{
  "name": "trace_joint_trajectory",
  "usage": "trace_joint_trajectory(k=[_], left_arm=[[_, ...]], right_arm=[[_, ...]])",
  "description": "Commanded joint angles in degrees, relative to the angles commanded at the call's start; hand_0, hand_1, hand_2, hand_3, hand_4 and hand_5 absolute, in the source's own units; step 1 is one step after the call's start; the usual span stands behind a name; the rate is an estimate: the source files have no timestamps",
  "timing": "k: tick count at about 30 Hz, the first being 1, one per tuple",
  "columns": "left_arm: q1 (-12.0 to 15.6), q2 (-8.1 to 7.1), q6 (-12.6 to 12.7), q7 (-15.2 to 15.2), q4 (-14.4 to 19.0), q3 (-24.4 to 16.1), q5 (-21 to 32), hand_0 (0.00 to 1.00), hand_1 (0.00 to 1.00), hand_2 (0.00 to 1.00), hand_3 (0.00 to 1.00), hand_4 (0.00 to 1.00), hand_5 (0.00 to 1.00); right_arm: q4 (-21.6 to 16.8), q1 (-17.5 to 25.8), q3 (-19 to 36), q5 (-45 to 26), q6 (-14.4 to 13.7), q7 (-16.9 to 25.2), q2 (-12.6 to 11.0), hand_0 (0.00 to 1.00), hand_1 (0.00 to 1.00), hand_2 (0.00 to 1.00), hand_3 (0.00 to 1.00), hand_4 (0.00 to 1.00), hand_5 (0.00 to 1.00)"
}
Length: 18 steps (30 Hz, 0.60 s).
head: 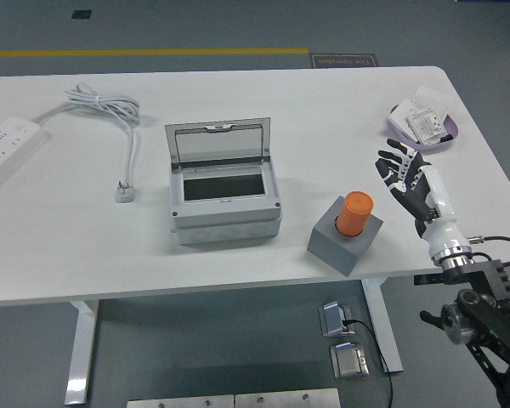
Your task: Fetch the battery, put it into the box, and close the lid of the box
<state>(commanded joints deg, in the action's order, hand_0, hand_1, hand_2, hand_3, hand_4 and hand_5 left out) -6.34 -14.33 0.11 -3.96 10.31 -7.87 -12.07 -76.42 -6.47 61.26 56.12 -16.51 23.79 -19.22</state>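
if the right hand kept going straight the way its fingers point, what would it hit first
The right hand points up and left, past the purple dish on its left side. Only bare table seems to lie that way, though depth is unclear.

The white table (85,255) carries one grey box (225,208) with its single clear lid (218,140) raised, one grey block (346,235) holding one orange battery (354,213), and one purple dish (444,140) with a few small white packets (425,121), too jumbled to count exactly. There is also one white power strip (7,146) and one white cable (119,127) ending in one plug (125,193). One robot hand (408,183) is in view, on the right.
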Motion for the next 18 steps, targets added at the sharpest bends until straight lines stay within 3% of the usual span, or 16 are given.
trace_joint_trajectory(k=[10, 14, 15, 18], left_arm=[[0.0, 0.19, 0.0, 0.0, 0.0, 0.6, 0.5, 0.736, 0.757, 0.750, 0.773, 0.616, 0.419], [-0.2, 0.27, 0.0, 0.3, 0.0, 2.2, 1.9, 0.736, 0.757, 0.750, 0.773, 0.616, 0.419], [-0.2, 0.28, 0.0, 0.6, 0.0, 3.3, 2.9, 0.733, 0.757, 0.749, 0.770, 0.615, 0.418], [-0.3, 0.30, 0.0, 1.2, 0.0, 6.3, 5.8, 0.733, 0.757, 0.749, 0.770, 0.615, 0.418]], right_arm=[[3.3, -2.5, -5.1, -1.7, 0.1, 1.0, 1.1, 0.792, 0.768, 0.752, 0.834, 0.877, 0.458], [4.4, -3.3, -7.2, -2.3, 0.4, 1.1, 1.4, 0.792, 0.768, 0.752, 0.834, 0.877, 0.458], [4.8, -3.5, -7.8, -2.6, 0.5, 1.2, 1.5, 0.742, 0.745, 0.730, 0.825, 0.880, 0.461], [5.6, -4.3, -9.1, -3.2, 0.6, 1.4, 1.5, 0.742, 0.745, 0.730, 0.825, 0.880, 0.461]])
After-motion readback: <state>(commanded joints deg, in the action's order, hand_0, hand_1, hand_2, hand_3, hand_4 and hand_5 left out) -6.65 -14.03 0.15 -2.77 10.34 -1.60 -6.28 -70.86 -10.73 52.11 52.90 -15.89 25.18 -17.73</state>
